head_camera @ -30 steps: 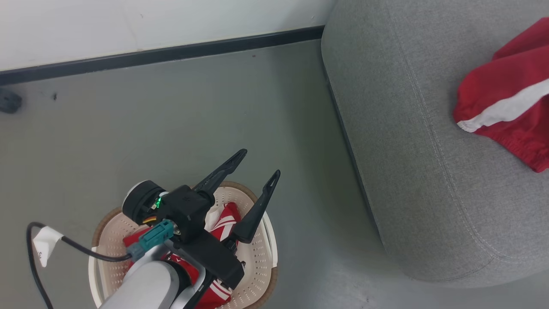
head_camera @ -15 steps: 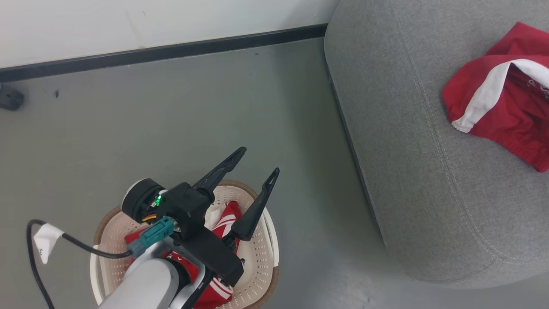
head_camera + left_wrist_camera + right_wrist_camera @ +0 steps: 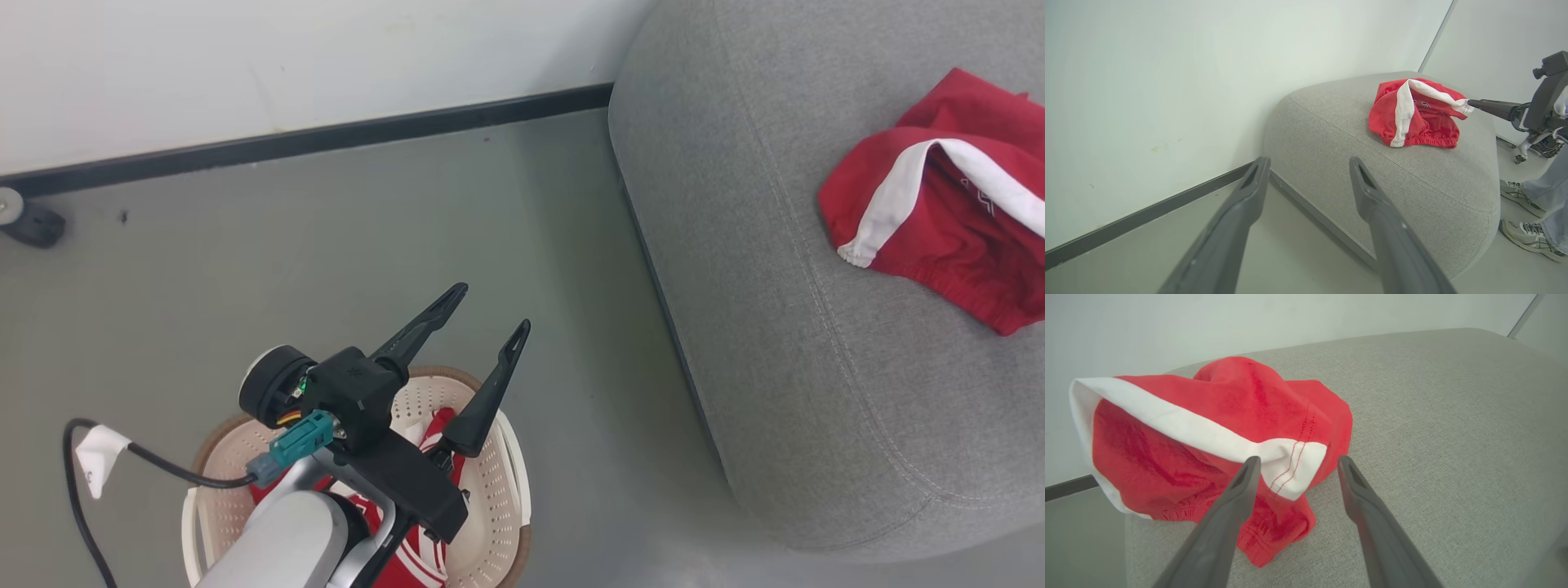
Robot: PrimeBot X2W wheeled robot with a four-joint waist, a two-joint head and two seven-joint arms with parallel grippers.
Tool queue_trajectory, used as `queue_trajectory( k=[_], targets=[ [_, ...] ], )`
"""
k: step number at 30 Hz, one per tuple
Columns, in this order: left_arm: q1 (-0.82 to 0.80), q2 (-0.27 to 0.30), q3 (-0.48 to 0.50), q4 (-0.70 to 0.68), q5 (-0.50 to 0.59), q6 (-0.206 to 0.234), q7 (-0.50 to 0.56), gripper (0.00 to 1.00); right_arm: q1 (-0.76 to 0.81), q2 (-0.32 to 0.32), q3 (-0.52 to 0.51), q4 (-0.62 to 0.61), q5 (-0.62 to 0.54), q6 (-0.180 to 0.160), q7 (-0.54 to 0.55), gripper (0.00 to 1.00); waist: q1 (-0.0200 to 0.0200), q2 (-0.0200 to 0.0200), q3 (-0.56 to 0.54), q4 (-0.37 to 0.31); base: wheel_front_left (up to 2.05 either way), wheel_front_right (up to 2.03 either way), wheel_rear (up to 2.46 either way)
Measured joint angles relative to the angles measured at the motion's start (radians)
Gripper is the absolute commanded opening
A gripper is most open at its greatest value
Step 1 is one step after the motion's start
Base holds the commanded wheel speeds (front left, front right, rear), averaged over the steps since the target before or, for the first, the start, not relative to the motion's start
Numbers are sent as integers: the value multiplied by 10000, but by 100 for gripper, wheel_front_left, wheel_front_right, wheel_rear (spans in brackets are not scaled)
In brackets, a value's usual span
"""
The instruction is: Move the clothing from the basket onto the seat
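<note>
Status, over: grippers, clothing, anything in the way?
Left gripper open over basket. Right gripper open, red garment lying on seat. More clothing in basket. Nothing blocking.

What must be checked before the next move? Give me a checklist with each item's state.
1. Right claw open: ok.
2. Red shorts lying on the seat: ok.
3. Shorts' white corner clear of the right claw: cannot tell; it sits between the fingers.
4. Left claw open at the basket: ok.
5. Basket emptied: not ok; red clothing is inside.
</note>
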Motion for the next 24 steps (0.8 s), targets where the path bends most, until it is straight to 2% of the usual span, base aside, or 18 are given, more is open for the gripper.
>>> queue_trajectory(
  k=[12,24],
  targets=[
    [141,-199,155,612,-199,2,-487,100,1061,182,560,-69,-428,0,-29,100,-2,-1,-864,34,0,0,0],
    [608,-464,366,1175,-598,105,-955,100,1777,186,742,-1275,-629,8,-113,100,-2,-1,-1902,271,0,0,0]
  ],
)
